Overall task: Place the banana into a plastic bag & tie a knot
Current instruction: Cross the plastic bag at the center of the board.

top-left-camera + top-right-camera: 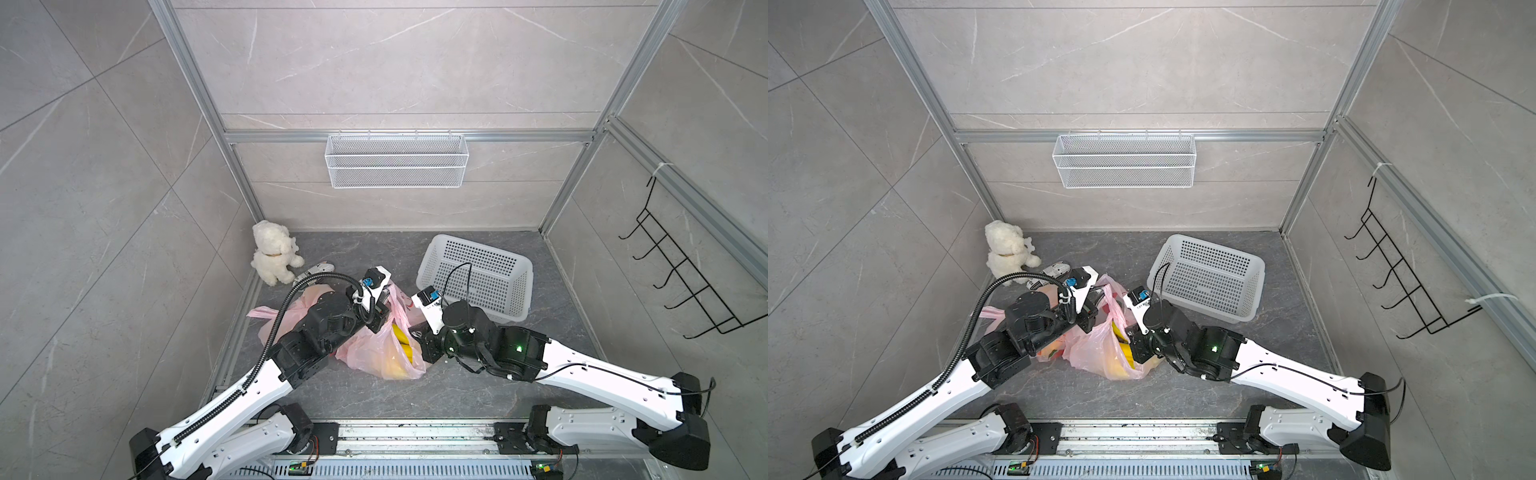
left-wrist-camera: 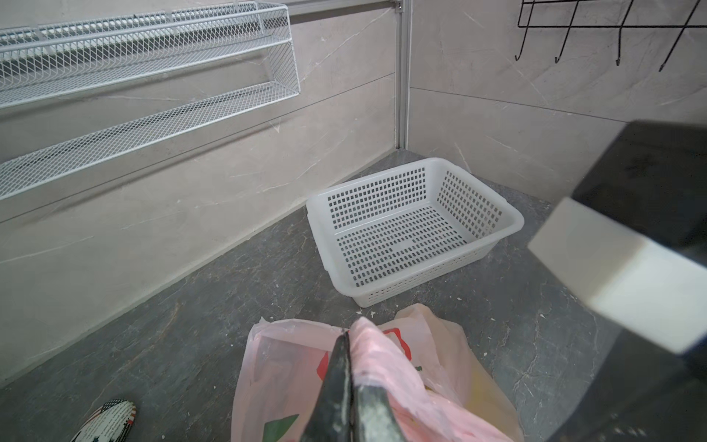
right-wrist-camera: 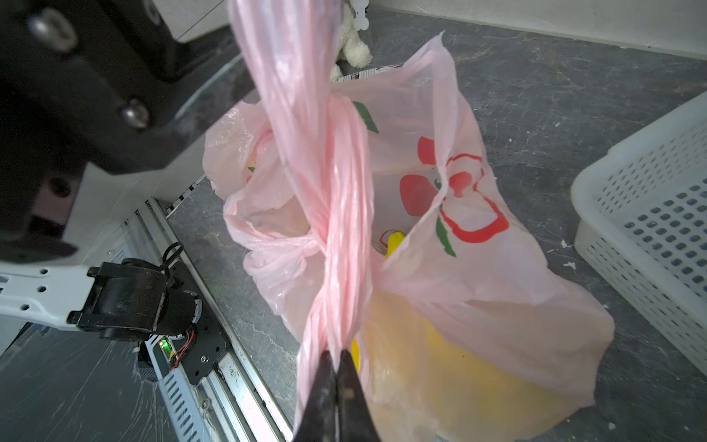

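A pink plastic bag point(image 1: 388, 353) point(image 1: 1100, 353) with a red and green print lies on the dark floor between my two arms. The yellow banana point(image 1: 401, 338) point(image 3: 394, 241) shows through its opening and its thin wall. My left gripper point(image 2: 347, 338) point(image 1: 384, 309) is shut on one bag handle point(image 2: 378, 356), drawn up from the bag. My right gripper point(image 3: 336, 354) point(image 1: 415, 332) is shut on the other handle point(image 3: 344, 248). In the right wrist view the two stretched handles are wound round each other above the bag's mouth.
A white perforated basket point(image 1: 478, 278) point(image 2: 413, 229) stands to the right of the bag. A white plush bear point(image 1: 272, 257) sits at the back left, with a patterned shoe point(image 2: 111, 417) near it. A wire shelf point(image 1: 395, 160) and a black hook rack point(image 1: 681, 274) hang on the walls.
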Controlling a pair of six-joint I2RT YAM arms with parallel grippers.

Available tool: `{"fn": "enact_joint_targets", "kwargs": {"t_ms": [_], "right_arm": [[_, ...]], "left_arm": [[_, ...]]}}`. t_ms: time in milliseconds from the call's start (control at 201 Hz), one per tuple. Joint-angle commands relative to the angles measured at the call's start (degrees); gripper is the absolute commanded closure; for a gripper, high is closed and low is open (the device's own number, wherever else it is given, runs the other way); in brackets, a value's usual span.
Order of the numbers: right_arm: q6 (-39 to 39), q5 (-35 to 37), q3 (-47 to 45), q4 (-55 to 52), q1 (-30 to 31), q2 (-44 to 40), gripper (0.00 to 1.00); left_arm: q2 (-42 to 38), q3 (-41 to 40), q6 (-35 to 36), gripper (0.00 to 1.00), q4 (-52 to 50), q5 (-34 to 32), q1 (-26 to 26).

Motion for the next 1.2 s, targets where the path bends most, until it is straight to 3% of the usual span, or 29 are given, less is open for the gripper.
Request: {"fn": "enact_joint_targets", "kwargs": {"t_ms": [0, 189, 607, 742, 856, 961, 1035, 1200], "right_arm": [[-0.67, -2.84, 1.63, -0.24, 1.02, 1.47, 0.97], [2.42, -3.23, 1.69, 2.60, 3.13, 6.74, 0.97], [6.60, 12.30, -0.65, 7.06, 3.16, 13.31, 0.96], [5.92, 11.43, -1.28, 9.39, 3.16, 11.94, 0.96], [5.81, 10.41, -1.46, 9.79, 3.16, 11.18, 0.96], [5.52, 9.88, -1.75, 9.70, 3.16, 10.76, 0.96], [5.49, 9.82, -1.97, 9.61, 3.20, 10.41, 0.96], [5.58, 9.12, -3.16, 10.61, 3.16, 9.34, 0.96]], "left_arm": [[1.44, 2.41, -2.17, 1.00, 2.41, -1.24, 0.46], [3.37, 2.80, -3.22, 1.00, 2.52, -1.54, 0.64], [0.52, -0.14, -5.30, 1.00, 3.16, 1.85, 0.64], [-3.53, -4.24, -5.63, 0.68, 2.43, 2.47, 0.67], [-9.05, -8.90, -6.26, 0.47, 2.71, 1.79, 0.73], [-15.32, -14.93, -6.47, 0.15, 6.21, 1.57, 0.71], [-18.17, -18.09, -6.00, 0.02, 8.34, 1.64, 0.72], [-13.70, -16.28, -5.57, 0.00, 6.48, 3.16, 0.98]]}}
